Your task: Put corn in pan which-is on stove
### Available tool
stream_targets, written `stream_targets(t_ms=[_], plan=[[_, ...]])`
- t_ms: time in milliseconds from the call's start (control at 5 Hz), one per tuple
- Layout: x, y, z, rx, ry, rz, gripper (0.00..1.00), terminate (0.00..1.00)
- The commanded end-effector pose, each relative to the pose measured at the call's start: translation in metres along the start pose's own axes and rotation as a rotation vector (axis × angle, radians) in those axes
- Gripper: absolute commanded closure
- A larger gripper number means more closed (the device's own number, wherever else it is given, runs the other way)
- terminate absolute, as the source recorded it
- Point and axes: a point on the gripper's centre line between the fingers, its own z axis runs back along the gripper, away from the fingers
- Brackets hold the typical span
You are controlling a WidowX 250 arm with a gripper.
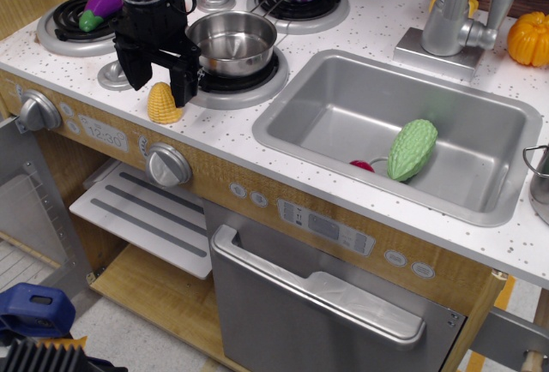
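White speckled stove (214, 123) carries everything here, and on its front right burner sits the shiny steel pan (232, 44), empty, with room enough for a small thing dropped in from above. Black end effector (158, 87) hangs with its two fingers spread and holding nothing, straddling the upper part of the yellow corn (163, 105), which stands upright on the stove just left of the pan's burner. Light, stiff and likely slick hard plastic, the corn tapers upward, so a pinch low across its wider bumpy body should hold better than one near the tip.
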Motion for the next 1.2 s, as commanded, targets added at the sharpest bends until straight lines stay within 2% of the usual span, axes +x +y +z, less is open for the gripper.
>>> stream_targets(t_ms=[0,400,600,800,1000], plan=[[0.008,0.01,0.007,0.012,-0.065,-0.011,0.0,0.0],[0.003,0.012,-0.005,-0.013,-0.101,0.007,0.0,0.0],[0.002,0.01,-0.006,0.002,-0.106,0.025,1.0,0.0],[0.004,0.012,-0.002,0.006,-0.105,0.015,1.0,0.0],[0.009,0.009,0.016,0.028,-0.082,0.011,1.0,0.0]])
